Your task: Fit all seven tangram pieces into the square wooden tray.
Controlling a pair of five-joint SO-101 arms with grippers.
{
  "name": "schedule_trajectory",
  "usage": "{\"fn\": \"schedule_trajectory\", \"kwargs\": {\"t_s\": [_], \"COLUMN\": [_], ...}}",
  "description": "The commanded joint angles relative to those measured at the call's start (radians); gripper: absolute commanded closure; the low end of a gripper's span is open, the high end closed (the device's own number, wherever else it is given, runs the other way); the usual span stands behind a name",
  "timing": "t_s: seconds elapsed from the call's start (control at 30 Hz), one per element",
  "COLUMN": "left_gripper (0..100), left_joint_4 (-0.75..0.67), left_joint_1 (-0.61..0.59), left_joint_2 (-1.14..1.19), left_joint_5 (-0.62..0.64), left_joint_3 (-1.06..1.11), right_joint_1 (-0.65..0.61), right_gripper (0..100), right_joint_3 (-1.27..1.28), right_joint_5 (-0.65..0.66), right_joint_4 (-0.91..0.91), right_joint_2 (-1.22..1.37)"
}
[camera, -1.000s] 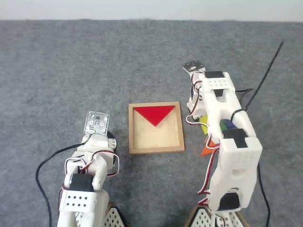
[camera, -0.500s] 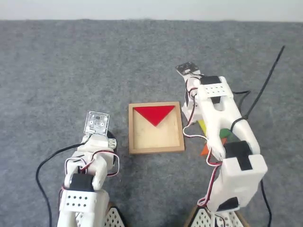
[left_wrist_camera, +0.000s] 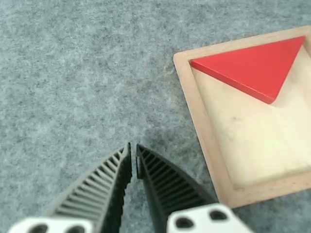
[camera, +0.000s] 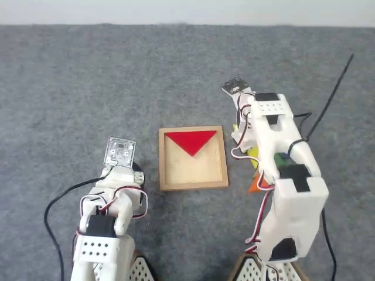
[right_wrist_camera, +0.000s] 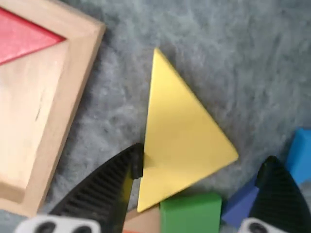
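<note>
High view: your tray (camera: pixel 193 186) holds the red triangle (camera: pixel 191 141) at its far rim. Left wrist: left gripper (left_wrist_camera: pixel 133 158) pinched together, left of the tray. Right wrist: right gripper (right_wrist_camera: pixel 204 167) spread astride the yellow triangle (right_wrist_camera: pixel 180 141), right of the tray.

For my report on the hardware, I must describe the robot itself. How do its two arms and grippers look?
Both the left arm and the right arm have white plastic shells with black motor blocks and rows of small holes. Thin red, white and black wires loop along the joints. The left gripper and the right gripper have black, ribbed, tapering fingers on white bases.
</note>
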Motion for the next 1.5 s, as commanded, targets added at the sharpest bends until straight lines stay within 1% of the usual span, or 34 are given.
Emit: {"fn": "schedule_trajectory", "kwargs": {"t_s": [0.0, 0.1, 0.27, 0.5, 0.57, 0.67, 0.83, 1.03, 1.17, 1.23, 1.33, 1.4, 1.47], "left_gripper": [99, 99, 99, 99, 99, 99, 99, 99, 99, 99, 99, 99, 99], "left_joint_4": [0.002, 0.002, 0.002, 0.002, 0.002, 0.002, 0.002, 0.002, 0.002, 0.002, 0.002, 0.002, 0.002], "left_joint_1": [-0.005, -0.005, -0.005, -0.005, -0.005, -0.005, -0.005, -0.005, -0.005, -0.005, -0.005, -0.005, -0.005], "left_joint_2": [-0.012, -0.012, -0.012, -0.012, -0.012, -0.012, -0.012, -0.012, -0.012, -0.012, -0.012, -0.012, -0.012], "left_joint_5": [0.005, 0.005, 0.005, 0.005, 0.005, 0.005, 0.005, 0.005, 0.005, 0.005, 0.005, 0.005, 0.005], "left_joint_3": [-0.008, -0.008, -0.008, -0.008, -0.008, -0.008, -0.008, -0.008, -0.008, -0.008, -0.008, -0.008, -0.008], "right_joint_1": [0.016, 0.013, 0.013, 0.013, 0.015, 0.012, 0.004, -0.033, -0.036, -0.03, -0.021, -0.022, -0.022], "right_gripper": [63.8, 65.1, 76.9, 78.3, 81.9, 85.9, 85.3, 85.5, 84.5, 81.3, 72.9, 70.2, 70.1], "right_joint_3": [-0.075, -0.075, -0.075, -0.072, -0.075, -0.069, 0.021, 0.172, 0.19, 0.186, 0.164, 0.121, 0.068], "right_joint_5": [0.023, 0.023, 0.023, 0.014, 0.011, -0.029, -0.044, -0.068, -0.071, -0.069, -0.06, 0.003, 0.092], "right_joint_4": [-0.005, -0.008, -0.016, -0.022, -0.018, -0.018, -0.028, -0.082, -0.084, -0.085, -0.099, -0.067, -0.019], "right_joint_2": [0.025, 0.045, 0.07, 0.068, 0.065, 0.021, -0.116, -0.271, -0.311, -0.309, -0.303, -0.274, -0.223]}}
